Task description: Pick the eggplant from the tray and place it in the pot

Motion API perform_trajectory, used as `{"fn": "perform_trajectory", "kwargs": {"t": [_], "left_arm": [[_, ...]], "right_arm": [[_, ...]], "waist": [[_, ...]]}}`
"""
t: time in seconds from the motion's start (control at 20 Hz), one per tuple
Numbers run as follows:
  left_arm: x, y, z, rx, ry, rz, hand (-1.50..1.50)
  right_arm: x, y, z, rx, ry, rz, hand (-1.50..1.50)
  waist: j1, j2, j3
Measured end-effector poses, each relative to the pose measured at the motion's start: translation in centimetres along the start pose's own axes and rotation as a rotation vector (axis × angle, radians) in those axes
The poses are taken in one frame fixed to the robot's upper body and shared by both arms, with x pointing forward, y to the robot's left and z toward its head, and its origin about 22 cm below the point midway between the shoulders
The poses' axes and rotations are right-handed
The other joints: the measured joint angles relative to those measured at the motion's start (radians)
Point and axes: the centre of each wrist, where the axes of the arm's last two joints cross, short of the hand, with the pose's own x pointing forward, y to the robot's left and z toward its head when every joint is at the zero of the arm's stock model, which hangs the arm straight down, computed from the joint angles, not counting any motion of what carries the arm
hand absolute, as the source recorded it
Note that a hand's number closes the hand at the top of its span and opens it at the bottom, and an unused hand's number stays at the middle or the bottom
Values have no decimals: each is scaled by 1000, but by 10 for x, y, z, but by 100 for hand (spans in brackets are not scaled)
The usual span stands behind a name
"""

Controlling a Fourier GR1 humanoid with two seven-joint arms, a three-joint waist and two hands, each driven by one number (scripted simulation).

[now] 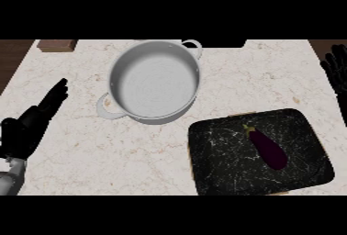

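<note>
Purple eggplant (267, 148) on tray (217, 176); pot (154, 82) beside.

I count one eggplant (267, 149), lying on one dark tray (210, 179), and one white pot (154, 82) with two handles on the worktop (81, 137). One small brown block (57, 44) sits at the far edge. I see two robot hands: the left robot hand (30, 124) and the right robot hand (335, 69).

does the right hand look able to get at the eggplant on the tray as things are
Probably yes: the eggplant lies uncovered on the dark tray, nothing over it, and the open right hand rests at the right edge, beyond the tray, with only bare counter between.
</note>
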Motion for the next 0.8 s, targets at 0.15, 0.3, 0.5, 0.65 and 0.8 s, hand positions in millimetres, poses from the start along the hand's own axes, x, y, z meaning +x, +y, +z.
{"fn": "perform_trajectory", "kwargs": {"t": [0.15,0.3,0.5,0.65,0.8], "left_arm": [[-10,5,0,53,39,-17,0],[-24,10,1,155,111,-48,0],[-44,11,8,222,258,-9,0],[-47,12,9,260,323,4,0],[-47,9,5,282,360,11,0]], "right_arm": [[-4,21,0,83,30,26,150],[-12,50,5,229,85,74,150],[-11,42,10,72,-13,366,-150],[-28,72,38,9,-81,445,-150],[-29,88,61,1,-125,518,-150]], "waist": [[11,2,2],[26,5,3],[11,-1,1],[5,-3,3],[3,-2,4]]}}
